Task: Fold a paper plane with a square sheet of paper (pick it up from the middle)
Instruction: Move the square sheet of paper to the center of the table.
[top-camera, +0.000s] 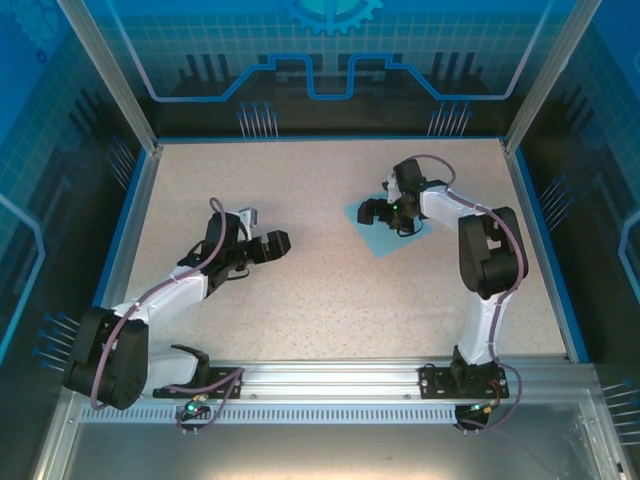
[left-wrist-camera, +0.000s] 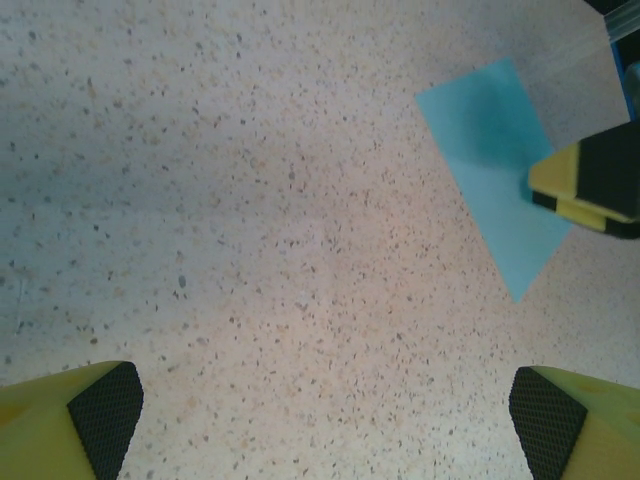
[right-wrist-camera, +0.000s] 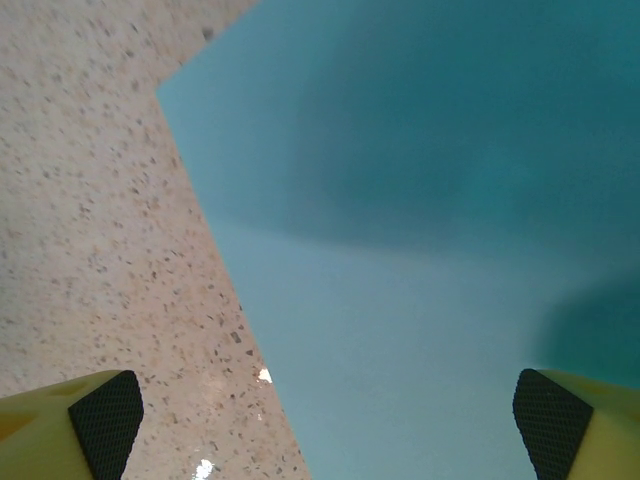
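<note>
Although the speckled table (top-camera: 330, 300) takes up most of the top view, both arms reach out over it from the near edge. The left arm (top-camera: 170, 295) stretches toward the middle of the table. The right arm (top-camera: 490, 250) bends back over the far right part.

The square sheet of paper (top-camera: 372, 238) lies flat on the table's far right half, turned so one corner points toward the near edge. It sits directly beneath the right gripper (top-camera: 385, 200). In the left wrist view the sheet (left-wrist-camera: 490, 160) shows at the upper right, with one yellow and black finger of the right gripper (left-wrist-camera: 590, 180) over it. The right wrist view shows the sheet (right-wrist-camera: 420, 250) close below, its edge running diagonally across the bare table.

The right gripper (right-wrist-camera: 328, 425) has its jaws spread wide and holds nothing. One pad (right-wrist-camera: 105, 420) is above the table and the other is above the paper.

The left gripper (top-camera: 268, 228) hovers over bare table, well apart from the sheet. Its jaws (left-wrist-camera: 325, 420) are also spread wide and empty, and its pads (left-wrist-camera: 105, 410) are dark and textured.
</note>
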